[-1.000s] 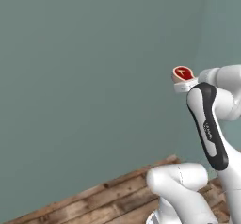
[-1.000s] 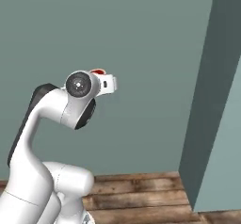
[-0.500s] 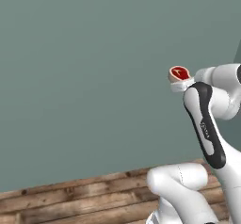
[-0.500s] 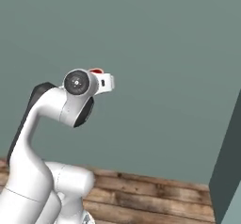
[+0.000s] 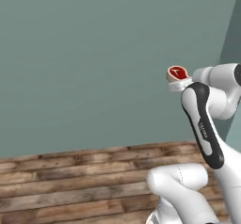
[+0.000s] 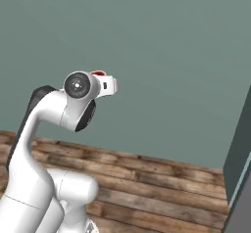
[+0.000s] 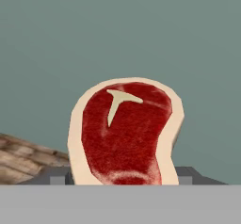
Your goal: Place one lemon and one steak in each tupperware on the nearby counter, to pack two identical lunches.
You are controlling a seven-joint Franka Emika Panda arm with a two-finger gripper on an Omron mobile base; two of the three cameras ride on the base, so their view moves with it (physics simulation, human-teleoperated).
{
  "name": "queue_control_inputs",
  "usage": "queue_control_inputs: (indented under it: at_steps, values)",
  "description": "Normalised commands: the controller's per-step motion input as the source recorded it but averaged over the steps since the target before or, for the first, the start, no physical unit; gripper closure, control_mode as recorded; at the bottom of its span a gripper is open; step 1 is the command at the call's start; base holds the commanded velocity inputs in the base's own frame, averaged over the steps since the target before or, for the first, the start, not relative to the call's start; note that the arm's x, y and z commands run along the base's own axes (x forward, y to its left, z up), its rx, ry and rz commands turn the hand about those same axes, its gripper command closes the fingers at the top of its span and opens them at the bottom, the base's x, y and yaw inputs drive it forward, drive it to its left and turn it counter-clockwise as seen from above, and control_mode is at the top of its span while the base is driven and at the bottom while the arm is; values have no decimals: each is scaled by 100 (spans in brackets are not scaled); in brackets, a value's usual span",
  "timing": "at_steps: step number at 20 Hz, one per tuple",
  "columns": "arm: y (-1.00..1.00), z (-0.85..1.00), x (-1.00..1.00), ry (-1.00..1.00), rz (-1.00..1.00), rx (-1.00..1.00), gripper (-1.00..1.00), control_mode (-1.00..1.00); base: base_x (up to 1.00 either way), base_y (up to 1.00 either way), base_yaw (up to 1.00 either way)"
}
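In the left base view, a flat red steak with a pale fat edge (image 5: 178, 73) is held at the gripper (image 5: 179, 79), raised high before the grey-green wall (image 5: 94, 53). In the right base view, the steak (image 6: 98, 73) is seen above the wooden plank floor (image 6: 147, 178). In the hand view, the steak (image 7: 124, 133) is clamped upright between the jaws.

In the hand view, the steak (image 7: 124, 133) stands close before the lens and its lower end is cut off, but the end effector's finger tips can be made out on either side of it. From the right base view, the steak (image 6: 98, 73) is a red sliver mostly hidden behind the white hand. The arm's base is cropped by the lower edge.
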Motion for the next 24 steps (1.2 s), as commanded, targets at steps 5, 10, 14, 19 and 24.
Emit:
queue_control_inputs:
  at_steps: [5, 10, 14, 19, 24]
  values:
    - [0, 0, 0, 0, 0, 0, 100, 100, -100, 12, 15]
    - [0, 0, 0, 0, 0, 0, 100, 100, -100, 6, 16]
    - [0, 0, 0, 0, 0, 0, 100, 100, -100, 1, 16]
    - [0, 0, 0, 0, 0, 0, 100, 100, -100, 3, 15]
    - [0, 0, 0, 0, 0, 0, 100, 100, -100, 9, 15]
